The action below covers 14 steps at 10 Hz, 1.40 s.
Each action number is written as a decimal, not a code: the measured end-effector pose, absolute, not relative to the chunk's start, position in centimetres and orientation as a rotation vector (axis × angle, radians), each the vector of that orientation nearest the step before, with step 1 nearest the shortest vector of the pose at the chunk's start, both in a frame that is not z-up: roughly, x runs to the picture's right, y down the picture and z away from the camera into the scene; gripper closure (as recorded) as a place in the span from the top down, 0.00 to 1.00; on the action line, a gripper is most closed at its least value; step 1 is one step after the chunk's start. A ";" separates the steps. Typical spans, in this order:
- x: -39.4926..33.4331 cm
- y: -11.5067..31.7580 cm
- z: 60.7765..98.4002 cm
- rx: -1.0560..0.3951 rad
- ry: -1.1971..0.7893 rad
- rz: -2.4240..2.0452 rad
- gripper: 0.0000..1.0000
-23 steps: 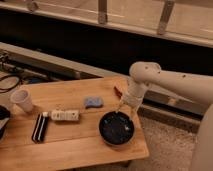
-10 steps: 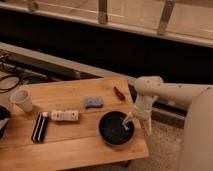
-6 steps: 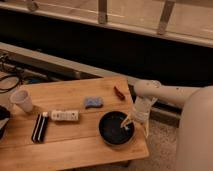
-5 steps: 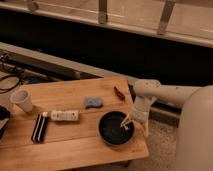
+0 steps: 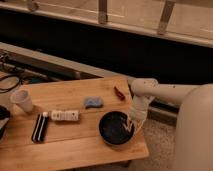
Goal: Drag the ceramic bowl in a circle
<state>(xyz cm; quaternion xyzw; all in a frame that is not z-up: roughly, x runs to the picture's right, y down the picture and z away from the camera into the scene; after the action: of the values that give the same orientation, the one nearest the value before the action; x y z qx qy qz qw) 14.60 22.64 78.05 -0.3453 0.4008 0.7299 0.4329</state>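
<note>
The ceramic bowl [image 5: 115, 130] is round, shallow and glossy dark, and sits on the wooden table [image 5: 75, 150] near its front right corner. My gripper [image 5: 132, 123] hangs down from the white arm [image 5: 150, 92] at the bowl's right rim, reaching just inside it. The arm comes in from the right, over the table's right edge.
A blue sponge [image 5: 93, 102] and a small red item [image 5: 120, 93] lie behind the bowl. A white power strip [image 5: 65, 115] and a black flat item [image 5: 40, 128] lie to its left. A white paper cup [image 5: 21, 100] stands at far left, near cables [image 5: 10, 82].
The gripper has come down from behind the bowl to its right rim and shifted right. The bowl has barely moved. The other items stay put.
</note>
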 end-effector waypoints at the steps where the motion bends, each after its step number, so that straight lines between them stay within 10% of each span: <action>1: 14.4 22.6 78.1 -0.862 0.997 1.817 0.34; 6: 16.5 20.4 75.2 -0.708 1.019 1.835 0.80; 14: 14.2 24.6 79.2 -0.892 1.048 1.713 0.80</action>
<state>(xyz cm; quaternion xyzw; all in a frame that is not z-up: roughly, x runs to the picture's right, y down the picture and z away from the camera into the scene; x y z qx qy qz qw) 14.23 24.63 79.21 -0.3617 0.4248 0.6943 0.4546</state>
